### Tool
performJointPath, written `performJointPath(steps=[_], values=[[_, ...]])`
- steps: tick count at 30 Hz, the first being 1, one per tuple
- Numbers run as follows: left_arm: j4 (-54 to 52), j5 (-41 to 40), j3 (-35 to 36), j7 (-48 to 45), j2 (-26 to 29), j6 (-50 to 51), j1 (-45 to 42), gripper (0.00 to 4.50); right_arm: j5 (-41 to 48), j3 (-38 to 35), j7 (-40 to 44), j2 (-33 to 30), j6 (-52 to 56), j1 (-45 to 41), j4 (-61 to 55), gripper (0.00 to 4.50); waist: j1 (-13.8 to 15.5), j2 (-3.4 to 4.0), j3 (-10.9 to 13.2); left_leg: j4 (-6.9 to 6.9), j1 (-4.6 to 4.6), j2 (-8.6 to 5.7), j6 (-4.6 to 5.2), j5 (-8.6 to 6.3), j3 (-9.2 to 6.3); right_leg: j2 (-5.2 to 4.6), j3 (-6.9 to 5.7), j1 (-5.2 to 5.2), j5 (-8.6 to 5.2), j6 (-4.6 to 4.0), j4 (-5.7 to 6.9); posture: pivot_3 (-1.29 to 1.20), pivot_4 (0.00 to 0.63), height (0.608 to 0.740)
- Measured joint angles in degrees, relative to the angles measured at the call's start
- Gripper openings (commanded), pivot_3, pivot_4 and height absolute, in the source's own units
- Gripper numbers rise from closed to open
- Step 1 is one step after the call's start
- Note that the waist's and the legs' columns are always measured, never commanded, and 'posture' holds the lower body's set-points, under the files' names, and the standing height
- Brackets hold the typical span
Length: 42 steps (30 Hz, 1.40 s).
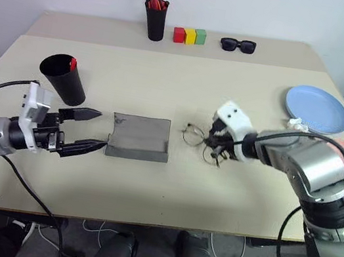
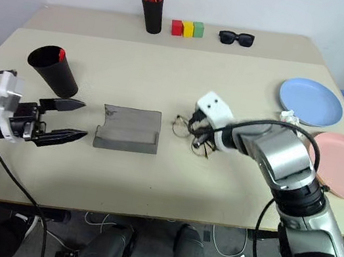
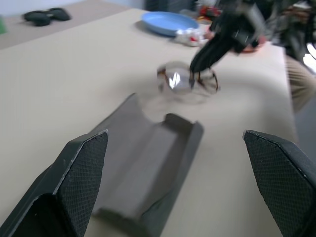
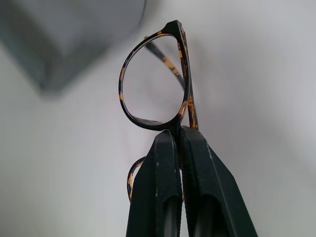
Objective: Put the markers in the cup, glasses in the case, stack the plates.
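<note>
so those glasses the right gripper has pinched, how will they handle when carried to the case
Probably very light: the frame of the glasses is thin. The right gripper pinches only the bridge, so they may swing or twist in the grip. The lenses and thin arms look fragile, so setting them gently into the open case seems wise.
</note>
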Motion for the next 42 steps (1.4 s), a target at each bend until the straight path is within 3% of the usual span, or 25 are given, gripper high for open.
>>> performJointPath(steps=[8, 13, 20, 35, 38, 42], values=[[3.26, 0.59, 2.89, -0.63, 0.21, -2.35, 3.63, 4.5, -0.04, -1.99, -3.14, 18.14, -11.89, -4.22, 6.05, 0.02, 0.3, 0.0, 0.0, -0.03, -0.03, 0.01, -0.01, 0.0, -0.04, 0.0, 0.01, -0.05, 0.01, -0.01, -0.01, 0.0, 0.15, 0.74], [3.46, 0.78, 3.02, -1.03, 0.17, -3.76, 4.72, 4.5, -1.53, 0.68, -2.57, 24.15, -20.33, -3.44, 10.17, 0.02, -0.05, 0.01, 0.01, -0.07, 0.0, 0.01, -0.02, 0.0, -0.03, 0.02, 0.01, -0.09, 0.02, -0.04, 0.06, 0.0, 0.15, 0.74], [3.56, 0.77, 3.02, -1.24, 0.14, -5.14, 5.79, 4.5, -7.65, 9.24, -0.26, 24.44, -28.99, 1.56, 14.69, 0.02, -0.1, 0.03, 0.02, -0.07, -0.03, 0.0, -0.03, 0.0, -0.02, 0.04, 0.02, -0.17, 0.04, -0.07, 0.11, 0.0, 0.15, 0.74], [5.54, 1.06, 1.87, -2.42, 0.12, -6.65, 4.37, 4.5, -12.77, 12.83, 6.99, 20.27, -30.54, 3.41, 14.92, 0.02, -0.09, 0.02, 0.01, -0.08, -0.03, 0.03, -0.03, 0.0, -0.01, 0.08, 0.02, -0.18, 0.05, -0.08, 0.1, 0.0, 0.15, 0.74], [5.54, 1.08, 1.82, -2.41, 0.12, -6.66, 4.04, 4.5, -13.61, 12.83, 7.14, 20.34, -30.43, 3.28, 14.92, 0.91, -0.1, 0.02, 0.01, -0.08, -0.03, 0.03, -0.04, 0.0, -0.01, 0.08, 0.02, -0.18, 0.05, -0.08, 0.1, 0.0, 0.15, 0.74], [5.54, 1.11, 1.81, -2.41, 0.12, -6.67, 4.04, 4.5, -13.81, 12.8, 7.44, 20.58, -29.98, 3.27, 14.92, 2.98, -0.07, 0.02, 0.01, -0.08, -0.03, 0.03, -0.04, 0.0, -0.01, 0.08, 0.02, -0.18, 0.05, -0.08, 0.1, 0.0, 0.15, 0.74]])
